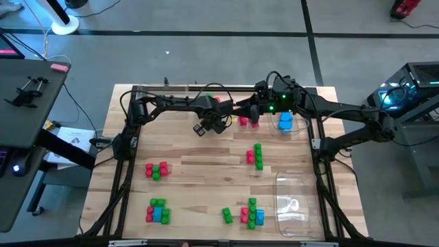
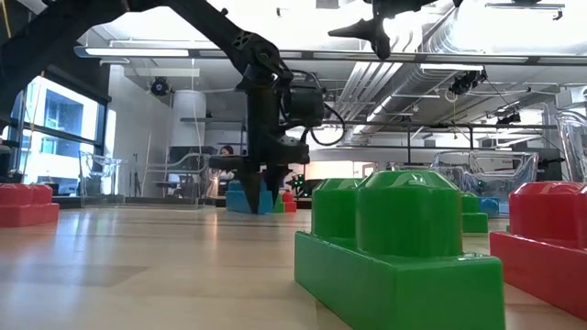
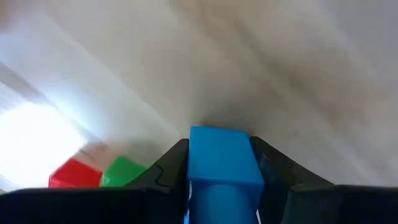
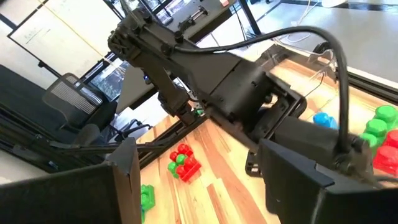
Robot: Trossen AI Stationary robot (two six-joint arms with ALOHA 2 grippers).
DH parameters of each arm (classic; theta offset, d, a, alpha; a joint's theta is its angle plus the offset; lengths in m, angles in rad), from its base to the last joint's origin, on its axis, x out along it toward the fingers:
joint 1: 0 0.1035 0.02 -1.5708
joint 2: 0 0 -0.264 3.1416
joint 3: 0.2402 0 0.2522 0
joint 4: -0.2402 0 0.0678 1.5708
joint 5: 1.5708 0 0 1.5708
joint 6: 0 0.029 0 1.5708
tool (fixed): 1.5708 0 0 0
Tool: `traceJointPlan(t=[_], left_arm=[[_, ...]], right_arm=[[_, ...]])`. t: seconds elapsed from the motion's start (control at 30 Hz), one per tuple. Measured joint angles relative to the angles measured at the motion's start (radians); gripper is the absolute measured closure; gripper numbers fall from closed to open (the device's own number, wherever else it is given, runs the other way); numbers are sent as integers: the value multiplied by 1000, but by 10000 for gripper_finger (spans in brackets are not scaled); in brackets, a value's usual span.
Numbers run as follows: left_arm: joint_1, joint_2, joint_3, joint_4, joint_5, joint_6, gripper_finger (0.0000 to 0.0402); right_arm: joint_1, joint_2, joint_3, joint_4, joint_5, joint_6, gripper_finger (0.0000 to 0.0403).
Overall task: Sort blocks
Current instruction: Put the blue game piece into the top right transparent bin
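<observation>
Right now we have a small blue plastic block (image 3: 222, 163) pinched tight in our left pincer (image 3: 221, 168), with one dark finger (image 3: 168, 169) pressed on each side of it. In the view from above, that left pincer (image 1: 208, 126) hangs over the far middle of the wooden desk (image 1: 199, 171), near our right pincer (image 1: 255, 110), which waits at the far side with its two fingers spread wide and nothing between them. More blocks lie about in little mixed heaps: a red and green heap (image 1: 157, 170) on the left, a heap with green, red and blue (image 1: 158, 211) near the front, another mixed heap (image 1: 251, 213) front right, a green and red stack (image 1: 256, 156) in the middle, and a light blue pile (image 1: 285, 122) at the far right. We think the step now is to carry our blue block to where blue ones go, and that far pile looks like the spot. To do it well, we should keep the squeeze firm, stay high enough to pass over the red blocks (image 1: 247, 121) on the way, steer clear of the other arm, and let go only when the block is low. A clear plastic tray (image 1: 295, 202) sits at the front right.
</observation>
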State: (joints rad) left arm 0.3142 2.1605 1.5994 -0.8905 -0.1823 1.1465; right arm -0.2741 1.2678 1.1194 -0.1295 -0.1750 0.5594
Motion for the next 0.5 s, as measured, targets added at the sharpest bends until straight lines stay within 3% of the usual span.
traceJointPlan(t=[0.1, 0.33, 0.5], left_arm=[[-20, -28, 17, -4, 47, -57, 290], [-27, -146, 46, 22, 277, -306, 290], [-3, -280, 46, 23, 363, -367, 290]], right_arm=[[0, 0, 0, 42, -18, 1, 190], [0, -43, 0, 279, -92, 0, 190], [-1, -109, 0, 428, -125, -19, 190]])
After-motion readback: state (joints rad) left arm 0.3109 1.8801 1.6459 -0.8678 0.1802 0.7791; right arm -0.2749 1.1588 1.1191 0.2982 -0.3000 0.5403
